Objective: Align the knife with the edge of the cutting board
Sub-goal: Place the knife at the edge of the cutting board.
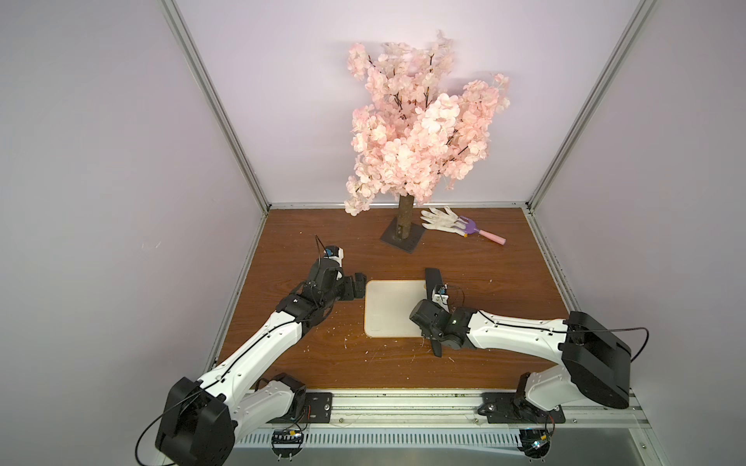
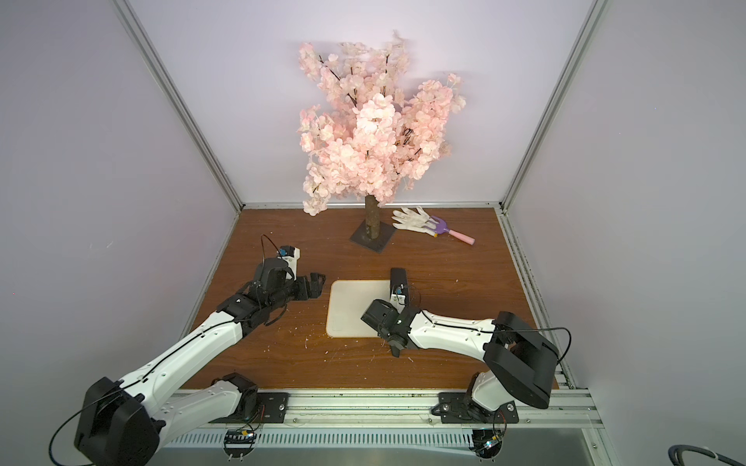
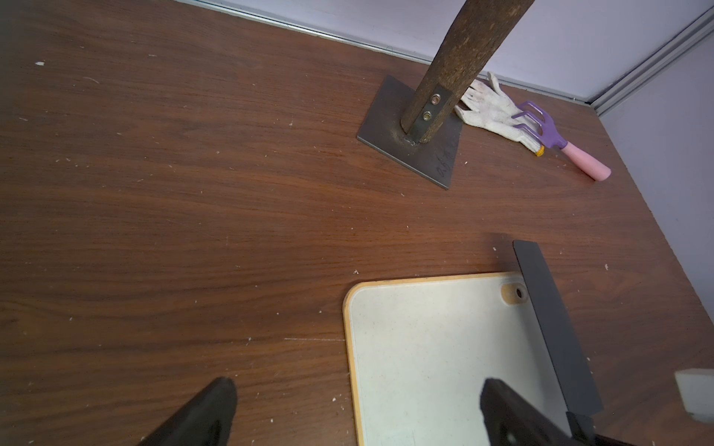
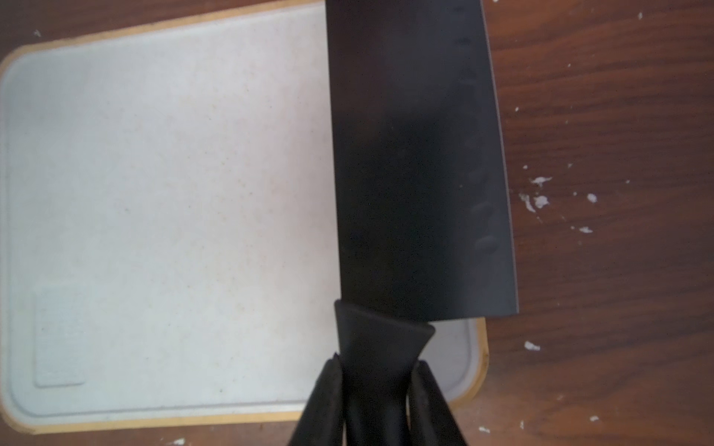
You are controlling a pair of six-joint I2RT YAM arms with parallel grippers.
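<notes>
Entry, right arm. My right gripper [image 4: 374,365] was closed, jaws pinching the slim handle of the all-black cleaver-style knife [image 4: 417,154] just behind its broad blade. The knife lay over the right-hand edge of the cream-white rectangular cutting board [image 4: 174,193] with the thin tan rim. Its spine side was over the board, and its cutting side overhung the brown wood-grain surface [image 4: 618,289]. I could not tell whether the blade touched the board or hung just above it.

Key relation: the knife's long axis ran straight out from my jaws, away from my base and toward the pink blossom tree [image 1: 420,133], with the handle end nearest me. In a top view the blade [image 1: 434,278] projected past the board's far edge, and the handle end passed the near edge. The axis looked close to parallel with the board's right edge. From the wrist view the blade seemed slightly skewed, but the rim beneath it was hidden, so I could not grade the error.

My left gripper [image 3: 359,382] had its jaws spread and empty, just beside the board's left edge and well apart from the knife. The right arm was plainly the nearer.

Judgement: the move ahead should be a small twist about the handle, then set down and let go.
</notes>
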